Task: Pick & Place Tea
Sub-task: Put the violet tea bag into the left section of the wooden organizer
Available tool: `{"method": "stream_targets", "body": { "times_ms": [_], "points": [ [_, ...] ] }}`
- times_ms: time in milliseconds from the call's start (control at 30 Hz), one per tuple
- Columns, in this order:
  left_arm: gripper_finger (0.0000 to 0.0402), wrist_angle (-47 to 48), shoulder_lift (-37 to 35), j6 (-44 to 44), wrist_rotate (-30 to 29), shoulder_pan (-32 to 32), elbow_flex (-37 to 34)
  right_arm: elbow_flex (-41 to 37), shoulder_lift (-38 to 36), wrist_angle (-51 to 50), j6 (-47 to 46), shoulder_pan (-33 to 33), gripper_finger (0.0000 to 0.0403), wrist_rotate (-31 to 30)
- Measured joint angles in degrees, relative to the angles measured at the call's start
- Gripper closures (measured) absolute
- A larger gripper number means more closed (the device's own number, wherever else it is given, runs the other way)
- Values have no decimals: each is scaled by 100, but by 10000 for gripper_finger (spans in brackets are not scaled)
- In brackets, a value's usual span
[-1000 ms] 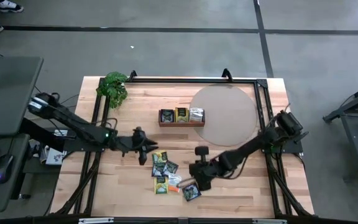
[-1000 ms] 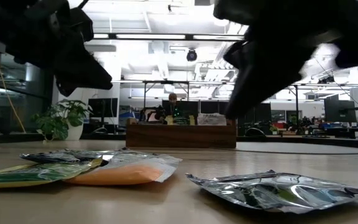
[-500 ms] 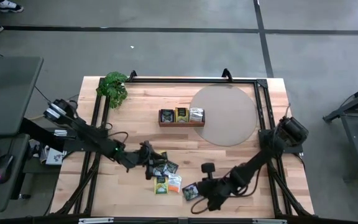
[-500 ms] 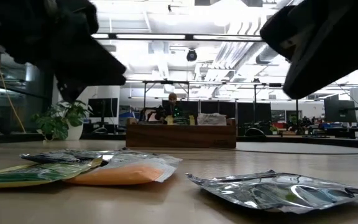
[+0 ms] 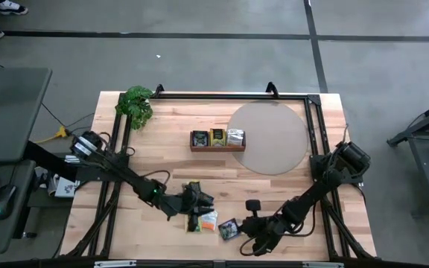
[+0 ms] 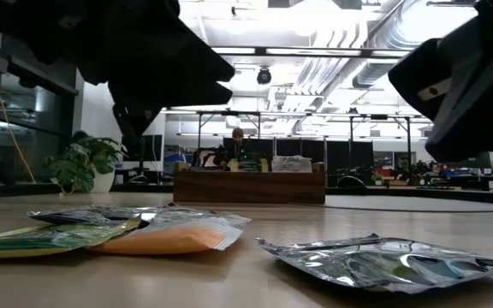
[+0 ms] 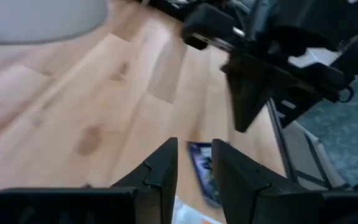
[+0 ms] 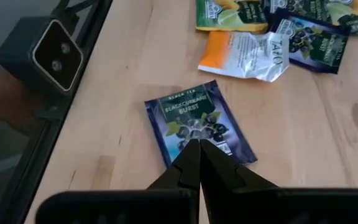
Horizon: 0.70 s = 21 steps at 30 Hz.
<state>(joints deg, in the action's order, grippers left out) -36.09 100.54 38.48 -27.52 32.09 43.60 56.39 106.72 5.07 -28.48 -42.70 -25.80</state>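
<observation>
The right gripper (image 8: 199,152), fingers pressed together, points at a dark blue blackcurrant tea sachet (image 8: 199,123) lying flat on the wooden table (image 8: 316,137). Beyond it lie an orange-white sachet (image 8: 244,55), a yellow-green sachet (image 8: 230,14) and a dark sachet (image 8: 308,33).

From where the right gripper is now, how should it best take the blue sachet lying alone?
The blue sachet lies flat on the table, apart from the pile, so no face can be pinched. Probably come from above with the right gripper, now shut, opened over one free edge, perhaps the corner nearest the fingers, where nothing crowds it.
</observation>
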Motion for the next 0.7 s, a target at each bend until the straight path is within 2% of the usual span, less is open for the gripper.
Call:
{"method": "stream_targets", "body": {
  "times_ms": [267, 500, 700],
  "points": [
    [305, 21, 403, 96, -99, 233, 440, -76, 85, 282, 42, -10, 403, 26],
    [305, 130, 432, 236, -461, 485, 460, -78, 365, 507, 14, -6, 403, -154],
    [305, 198, 432, 382, -499, 639, 460, -78, 365, 543, -5, 31, 403, -81]
  ]
}}
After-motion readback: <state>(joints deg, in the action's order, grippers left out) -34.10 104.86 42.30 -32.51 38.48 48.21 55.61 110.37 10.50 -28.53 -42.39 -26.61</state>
